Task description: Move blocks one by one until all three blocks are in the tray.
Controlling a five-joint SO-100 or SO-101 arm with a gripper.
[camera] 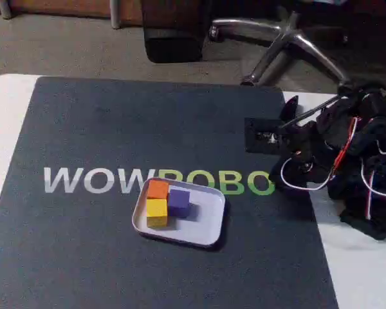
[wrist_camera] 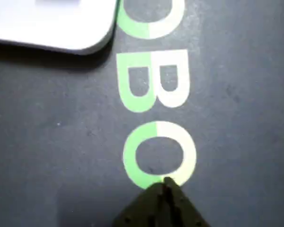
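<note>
Closed and holding nothing, the claw (wrist_camera: pixel 165 187) shows in the wrist view as a dark wedge at the bottom edge, its two fingers pressed together over the lower green O printed on the dark mat (wrist_camera: pixel 61 142). In the fixed view the arm (camera: pixel 347 148) sits folded at the right side of the table (camera: pixel 3 116), well apart from the tray (camera: pixel 206 225).

All three blocks lie inside the tray, crowded toward its left end in the fixed view: the orange block (camera: pixel 157 188) at the back, the yellow block (camera: pixel 157 211) just in front of it, and the purple block (camera: pixel 179 201) beside both, apparently touching them. The right half of the tray is bare. In the wrist view one rounded corner of the tray (wrist_camera: pixel 61 28) appears at the top left.

Judged from this layout, the task looks finished, so the remaining risk is disturbance. The tray is shallow and light-looking, with a low rim; if the arm swung back over it, a sweep of the closed fingers could catch that rim, slide the tray across the mat, or knock a cube out. The loose red and white wiring (camera: pixel 309 180) on the arm could also snag during any further motion.
</note>
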